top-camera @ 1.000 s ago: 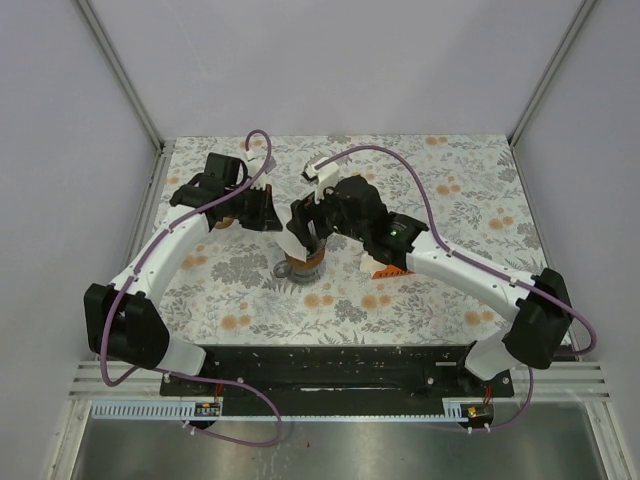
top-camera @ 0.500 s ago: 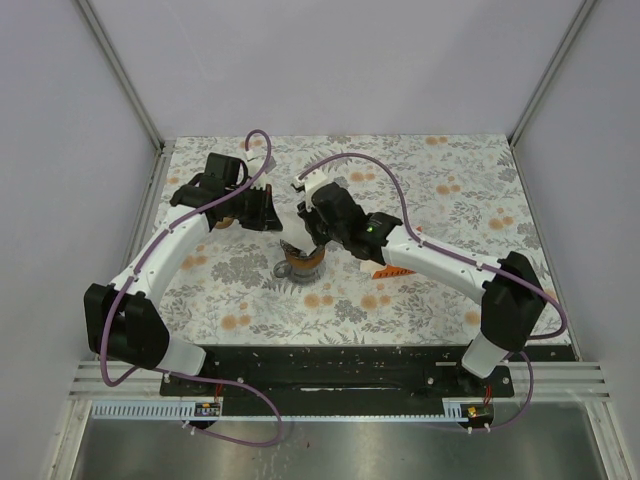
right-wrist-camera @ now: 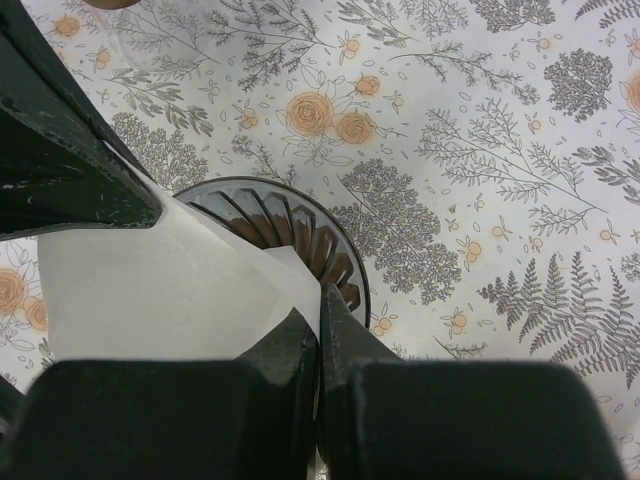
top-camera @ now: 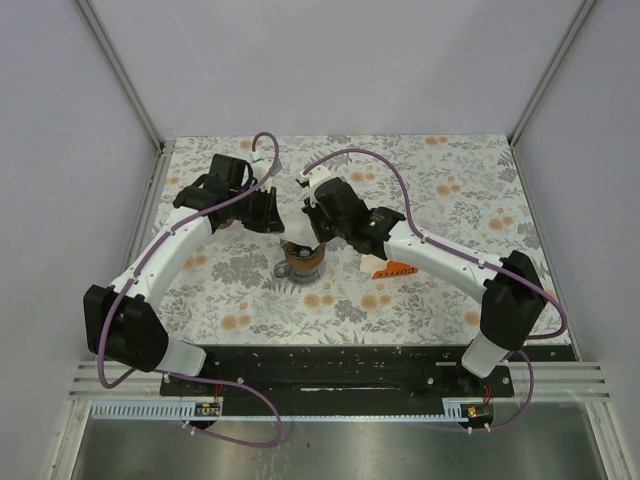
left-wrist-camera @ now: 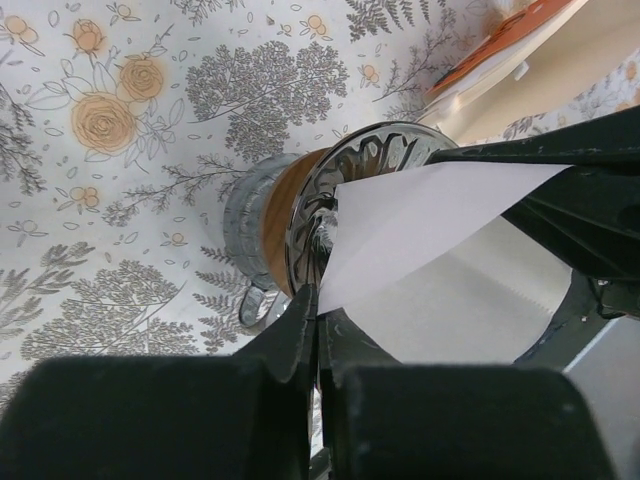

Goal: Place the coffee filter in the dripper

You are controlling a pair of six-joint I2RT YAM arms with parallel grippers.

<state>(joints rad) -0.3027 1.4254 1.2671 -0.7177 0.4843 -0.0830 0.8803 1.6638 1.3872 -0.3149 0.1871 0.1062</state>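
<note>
The white paper coffee filter [left-wrist-camera: 420,230] hangs spread between both grippers, just above the dripper's mouth. The dripper [top-camera: 303,264] is ribbed glass [right-wrist-camera: 310,240] with a brown collar [left-wrist-camera: 275,215] and stands upright mid-table. My left gripper [left-wrist-camera: 320,305] is shut on one corner of the filter. My right gripper [right-wrist-camera: 320,300] is shut on the opposite edge, right over the dripper's rim. From above, the left gripper [top-camera: 270,215] sits left of the filter [top-camera: 296,241] and the right gripper [top-camera: 320,235] sits to its right. The filter [right-wrist-camera: 160,280] hides most of the dripper's inside.
An orange-and-cream packet [top-camera: 390,268] lies just right of the dripper, also seen as the packet [left-wrist-camera: 520,40] in the left wrist view. A brownish object [top-camera: 225,222] sits under the left arm. Floral cloth [top-camera: 450,200] covers the table; walls enclose three sides.
My right gripper has shut on the filter's edge after standing open, and its arm has come down over the dripper. The left gripper kept its hold.
</note>
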